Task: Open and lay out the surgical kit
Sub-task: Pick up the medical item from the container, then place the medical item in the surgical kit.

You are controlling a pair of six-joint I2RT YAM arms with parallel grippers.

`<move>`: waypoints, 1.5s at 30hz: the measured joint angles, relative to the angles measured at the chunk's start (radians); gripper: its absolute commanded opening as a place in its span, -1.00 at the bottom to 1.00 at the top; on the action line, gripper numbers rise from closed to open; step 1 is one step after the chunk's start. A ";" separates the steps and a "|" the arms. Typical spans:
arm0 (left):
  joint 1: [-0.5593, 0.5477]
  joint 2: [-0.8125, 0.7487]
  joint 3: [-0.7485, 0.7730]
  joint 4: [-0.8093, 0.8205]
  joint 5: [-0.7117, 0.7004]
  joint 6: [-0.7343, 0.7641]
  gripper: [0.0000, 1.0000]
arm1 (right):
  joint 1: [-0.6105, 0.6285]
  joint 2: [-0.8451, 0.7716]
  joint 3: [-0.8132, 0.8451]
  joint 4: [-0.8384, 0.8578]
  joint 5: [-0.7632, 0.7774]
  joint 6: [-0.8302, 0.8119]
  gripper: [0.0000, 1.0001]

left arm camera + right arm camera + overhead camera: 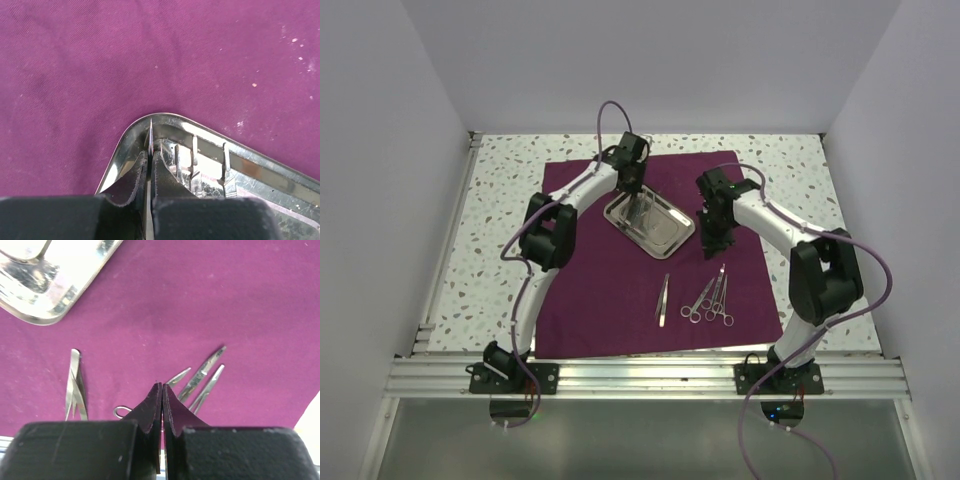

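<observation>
The surgical kit's maroon cloth (610, 300) lies spread flat on the table. The steel tray (665, 235) sits on the cloth's far half. My left gripper (632, 192) is down at the tray's corner (131, 135), shut on a thin pointed steel instrument (150, 131) that stands up between its fingers. Other thin steel shapes (195, 150) show beside it in the tray; I cannot tell instruments from reflections. My right gripper (717, 240) hangs shut and empty above the cloth. Below it lie tweezers (662, 300) (75, 385) and ring-handled forceps (708, 298) (202, 372).
The cloth (200, 300) rests on a speckled white tabletop (500, 200) boxed in by white walls. An aluminium rail (650, 375) with both arm bases runs along the near edge. Purple cables loop off both arms.
</observation>
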 measured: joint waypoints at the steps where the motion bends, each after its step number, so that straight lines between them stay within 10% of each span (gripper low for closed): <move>1: 0.000 -0.002 0.000 -0.005 -0.004 -0.002 -1.00 | 0.000 0.005 0.004 0.002 -0.005 0.000 -1.00; 17: -0.004 -0.411 -0.335 -0.110 -0.109 -0.244 -1.00 | -0.003 -0.080 0.026 0.052 0.007 0.028 -1.00; 26: -0.243 -0.582 -0.618 -0.096 -0.079 -0.508 -0.99 | -0.003 -0.208 -0.134 0.092 0.028 0.070 -1.00; 34: -0.350 -0.504 -0.661 -0.087 -0.013 -0.612 -0.13 | -0.003 -0.326 -0.253 0.093 0.057 0.073 -1.00; 45: -0.391 -0.463 -0.620 -0.112 0.009 -0.627 -0.10 | -0.003 -0.455 -0.380 0.088 0.090 0.097 -1.00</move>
